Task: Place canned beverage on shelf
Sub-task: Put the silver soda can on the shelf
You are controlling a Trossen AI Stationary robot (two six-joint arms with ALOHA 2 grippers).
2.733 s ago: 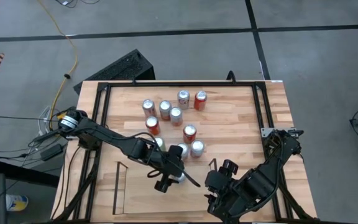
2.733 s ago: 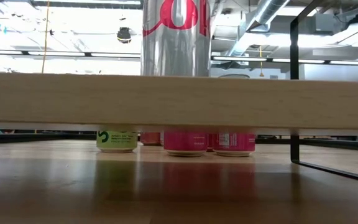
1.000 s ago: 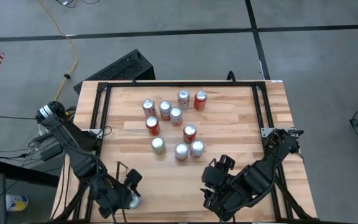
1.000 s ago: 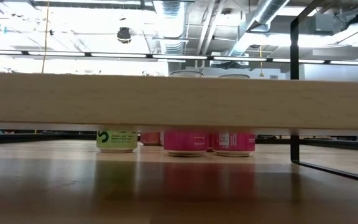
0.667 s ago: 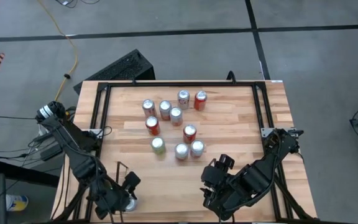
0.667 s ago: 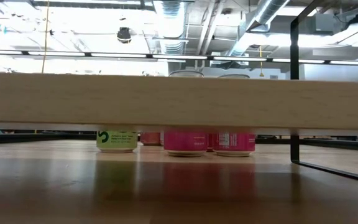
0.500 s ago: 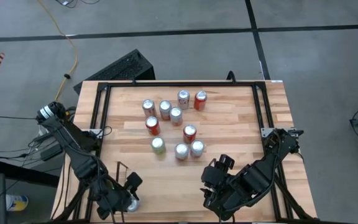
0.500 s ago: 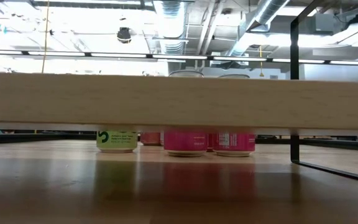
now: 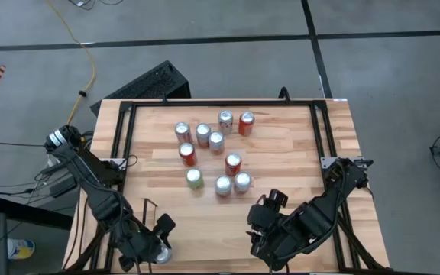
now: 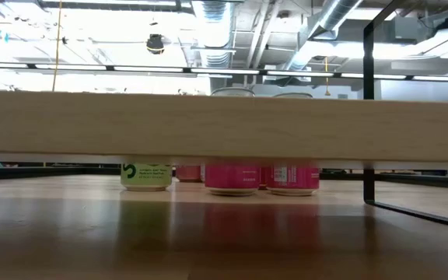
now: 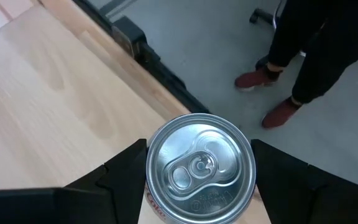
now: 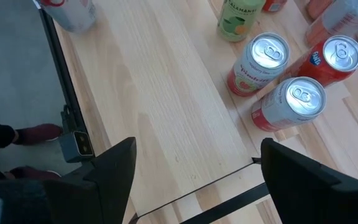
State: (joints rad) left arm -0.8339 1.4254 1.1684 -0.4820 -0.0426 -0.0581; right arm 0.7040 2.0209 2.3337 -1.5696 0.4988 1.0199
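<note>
Shelf [image 9: 150, 229]: can [image 11: 201, 165] moved in left claw [image 9: 159, 246].

Left arm runs down the table's left edge from its base and bends in toward the near-left corner; left gripper [image 9: 157, 243] sits well above the table there, pointing down, fingers [image 11: 120, 171] spread either side of a can [image 11: 201, 167] and close against it. Right arm comes in from the right edge, folded, its right gripper [image 9: 260, 218] hovering near the near edge right of centre, fingers [image 12: 114, 171] wide apart, nothing between them.
</note>
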